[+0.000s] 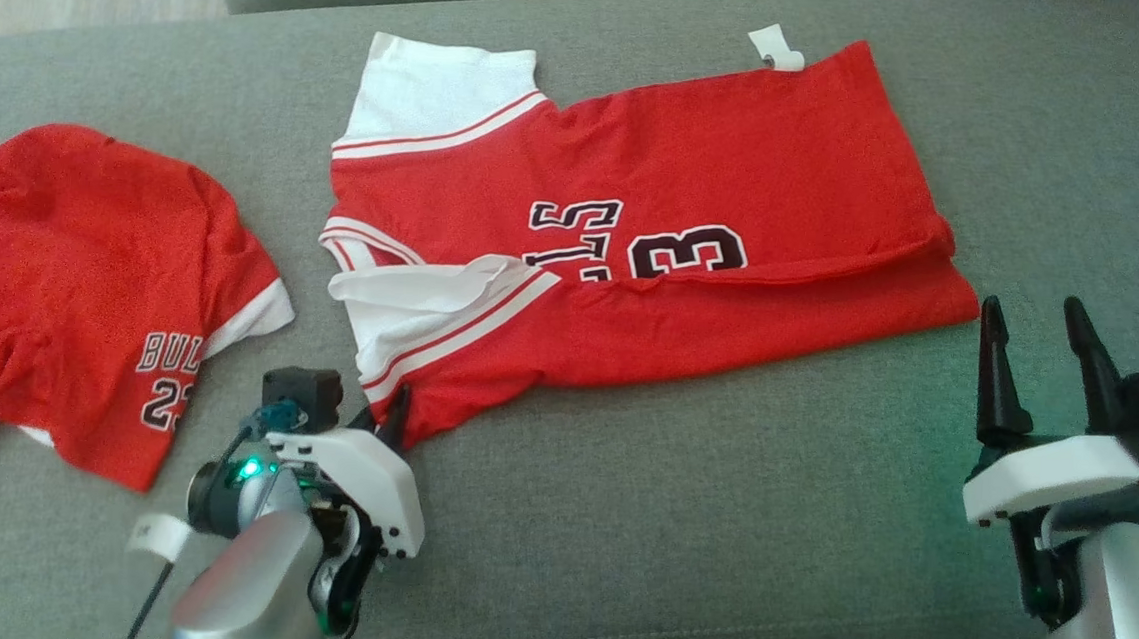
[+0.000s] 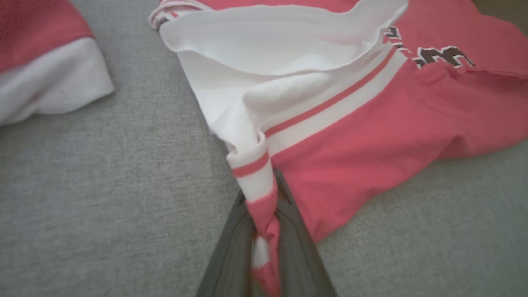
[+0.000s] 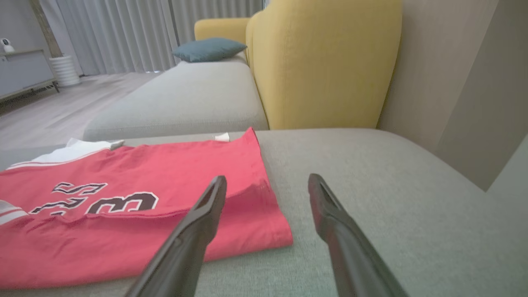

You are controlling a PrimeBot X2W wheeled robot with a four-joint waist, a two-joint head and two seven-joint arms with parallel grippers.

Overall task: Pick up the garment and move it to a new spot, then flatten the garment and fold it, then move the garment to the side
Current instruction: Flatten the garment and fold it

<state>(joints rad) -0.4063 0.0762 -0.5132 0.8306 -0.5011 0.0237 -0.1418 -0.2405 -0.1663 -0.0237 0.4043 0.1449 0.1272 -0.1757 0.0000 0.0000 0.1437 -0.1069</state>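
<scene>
Pinching the garment (image 1: 634,264) corner is the left hand (image 1: 390,425)

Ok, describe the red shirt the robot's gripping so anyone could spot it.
On the grey sofa seat, look mid-cushion. The red jersey spread there has red-striped white sleeves, one pinched by the left gripper; the other red shirt lies bunched to its left, untouched.

The garment (image 1: 742,151) covers part of its lettering (image 1: 686,253); the second shirt (image 1: 62,264) is cropped.
</scene>
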